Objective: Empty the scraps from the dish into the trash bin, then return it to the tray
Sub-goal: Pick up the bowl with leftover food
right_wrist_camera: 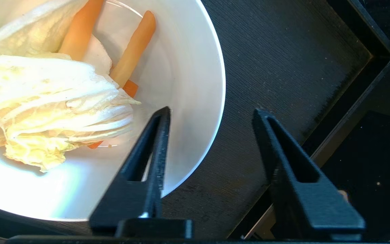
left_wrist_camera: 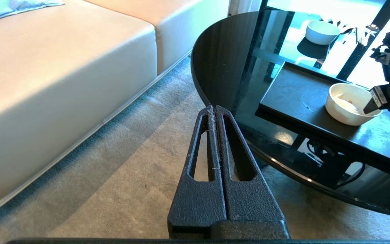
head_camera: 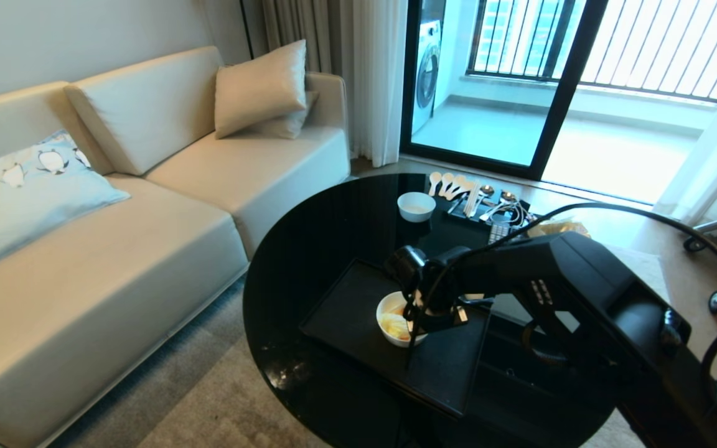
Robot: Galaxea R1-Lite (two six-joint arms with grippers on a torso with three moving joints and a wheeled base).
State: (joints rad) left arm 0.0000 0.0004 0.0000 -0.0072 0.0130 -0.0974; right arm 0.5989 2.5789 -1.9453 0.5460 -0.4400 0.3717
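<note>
So the right gripper (right_wrist_camera: 212, 118) is down at the dish (right_wrist_camera: 195, 84), which sits on the tray (right_wrist_camera: 283, 67) on the round black bench (head_camera: 333, 224). Jaws are partway open and straddling the rim: one finger inside the bowl, one outside over the tray. Nothing's actually pinched yet, there's visible gap on both sides of the wall.

The scraps (right_wrist_camera: 52, 108) are piled on the side of the bowl away from the jaws, pale leafy bits plus a few orange sticks, so the inner finger has clean wall to bite on. Good spot, I'd say.

If I were doing this grab: go a touch deeper so the pads catch more than just the lip, then squeeze square onto the wall. That glossy glaze looks slippery, so a shallow pinch would probably let it swing when lifted. Keep it level on the way up or the scraps spill early.

Can't see the bin anywhere in view. Left gripper (left_wrist_camera: 215, 112) hangs parked beside the bench over the carpet, jaws closed, holding nothing.
</note>
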